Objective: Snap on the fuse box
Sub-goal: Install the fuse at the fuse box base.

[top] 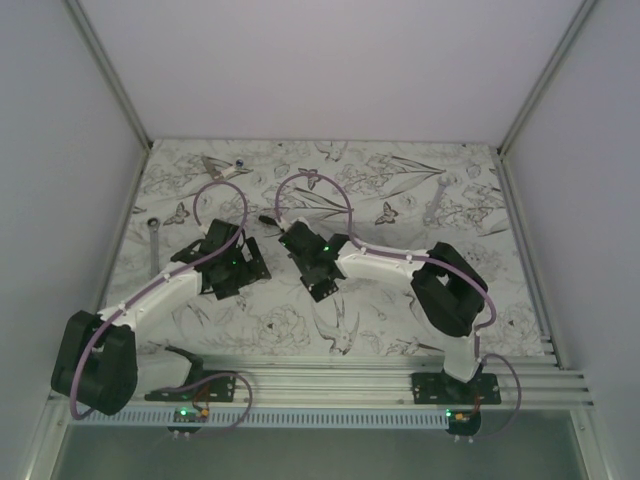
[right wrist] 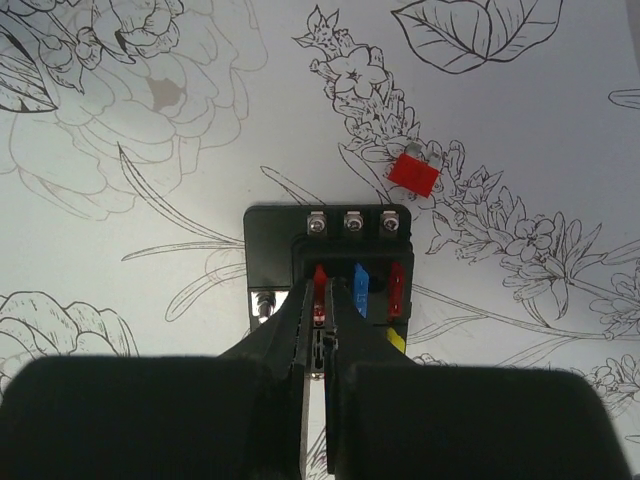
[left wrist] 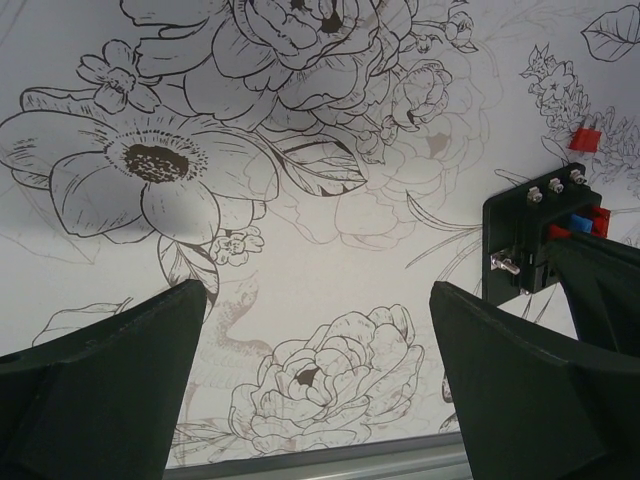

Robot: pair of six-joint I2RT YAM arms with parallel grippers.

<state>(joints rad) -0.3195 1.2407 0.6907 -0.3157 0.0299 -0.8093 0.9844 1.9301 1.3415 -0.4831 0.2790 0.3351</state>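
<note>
The fuse box (right wrist: 270, 245) is a black block lying flat on the flower-print mat, with three screws along its far edge. It holds a blue fuse (right wrist: 360, 290), a red fuse (right wrist: 397, 288) and a yellow one (right wrist: 396, 342). My right gripper (right wrist: 325, 300) is shut on another red fuse (right wrist: 320, 280) in the left slot. My left gripper (left wrist: 320, 380) is open and empty above the mat, with the fuse box (left wrist: 515, 235) just beyond its right finger. In the top view both grippers (top: 240, 262) (top: 300, 245) stand apart mid-table and the right one partly hides the box.
A loose red fuse (right wrist: 414, 173) lies on the mat just beyond the box, also in the left wrist view (left wrist: 585, 137). A wrench (top: 152, 245) lies at the left, another (top: 435, 200) at the back right, a metal tool (top: 222, 167) at the back left.
</note>
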